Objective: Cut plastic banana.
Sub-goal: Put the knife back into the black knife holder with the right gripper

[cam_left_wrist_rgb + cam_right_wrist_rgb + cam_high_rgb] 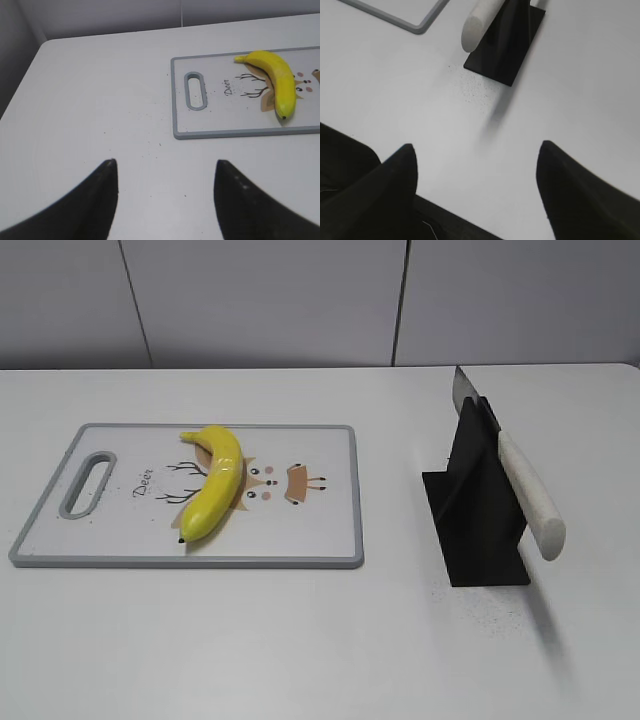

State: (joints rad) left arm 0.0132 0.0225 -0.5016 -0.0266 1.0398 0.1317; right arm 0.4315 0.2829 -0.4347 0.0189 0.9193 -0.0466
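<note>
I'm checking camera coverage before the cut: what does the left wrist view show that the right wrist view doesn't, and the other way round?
Only the left wrist view shows the banana lying on the cutting board, with the board's handle slot and deer drawing.

Only the right wrist view shows the knife, its white handle sticking out of the black stand.

Both show the white table. The right wrist view catches just a corner of the board. Each view shows its own open gripper, left gripper and right gripper, holding nothing.

Place: a lab-style test setup, not a lived-in kitchen
Tabletop (300, 640): plain white, bare but for staged props
Backdrop: grey wall panels (260, 300) with seams
Props: deer-print cutting board (310, 530), toy plastic banana (213, 483), knife (520, 480) in a black stand (475, 530)
</note>
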